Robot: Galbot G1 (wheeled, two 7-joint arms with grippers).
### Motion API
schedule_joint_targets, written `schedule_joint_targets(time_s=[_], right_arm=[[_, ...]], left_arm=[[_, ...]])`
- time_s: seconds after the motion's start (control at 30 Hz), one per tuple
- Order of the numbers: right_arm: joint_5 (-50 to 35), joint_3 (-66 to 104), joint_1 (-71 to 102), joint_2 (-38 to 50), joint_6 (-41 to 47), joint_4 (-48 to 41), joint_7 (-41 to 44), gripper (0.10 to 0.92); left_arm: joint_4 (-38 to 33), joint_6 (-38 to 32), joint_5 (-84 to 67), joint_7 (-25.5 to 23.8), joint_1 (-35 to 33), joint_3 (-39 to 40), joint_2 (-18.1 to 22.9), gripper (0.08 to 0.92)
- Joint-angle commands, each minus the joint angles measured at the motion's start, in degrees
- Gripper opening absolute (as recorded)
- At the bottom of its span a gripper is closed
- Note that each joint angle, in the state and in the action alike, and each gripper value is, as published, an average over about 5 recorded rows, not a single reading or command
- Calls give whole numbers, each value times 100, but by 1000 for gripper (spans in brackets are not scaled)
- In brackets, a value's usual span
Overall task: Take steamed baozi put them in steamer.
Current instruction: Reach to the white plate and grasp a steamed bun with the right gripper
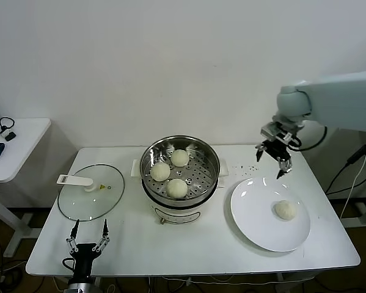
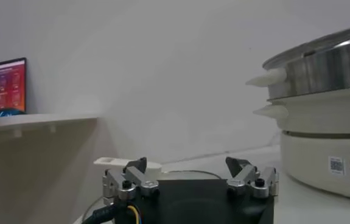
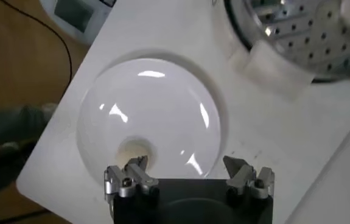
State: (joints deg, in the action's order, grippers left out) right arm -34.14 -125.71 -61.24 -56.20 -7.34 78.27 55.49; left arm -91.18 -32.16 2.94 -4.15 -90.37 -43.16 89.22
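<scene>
The right gripper (image 1: 274,160) hangs in the air with its jaws spread wide and nothing in them. Just below it sits the plate (image 1: 250,213) with one baozi (image 1: 285,210) on it. The steamer (image 1: 179,174) stands off to its side on the tabletop (image 1: 170,250), with three buns (image 1: 170,173) inside. The left gripper (image 1: 89,230) waits low near the lid (image 1: 91,191), jaws spread and holding nothing.

A glass lid (image 1: 90,192) (white handle uppermost) and a white plate (image 1: 256,213) are seen lying on the white table (image 1: 170,244).
</scene>
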Motion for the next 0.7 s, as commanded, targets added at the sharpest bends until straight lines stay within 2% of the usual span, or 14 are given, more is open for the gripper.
schedule_joint_targets(time_s=[0.03,0.33,0.7], right_arm=[[353,41,732,1311,959,62,-237,823],[846,894,1698,1886,1167,-217,-496,823],[1225,1940,2858,2024,1245,-690,-714,823]], left_arm=[[26,-10,11,0,-16,-9,2,823],[28,-13,19,2,-31,-22,4,823],[30,-12,48,2,-55,-28,24,823]])
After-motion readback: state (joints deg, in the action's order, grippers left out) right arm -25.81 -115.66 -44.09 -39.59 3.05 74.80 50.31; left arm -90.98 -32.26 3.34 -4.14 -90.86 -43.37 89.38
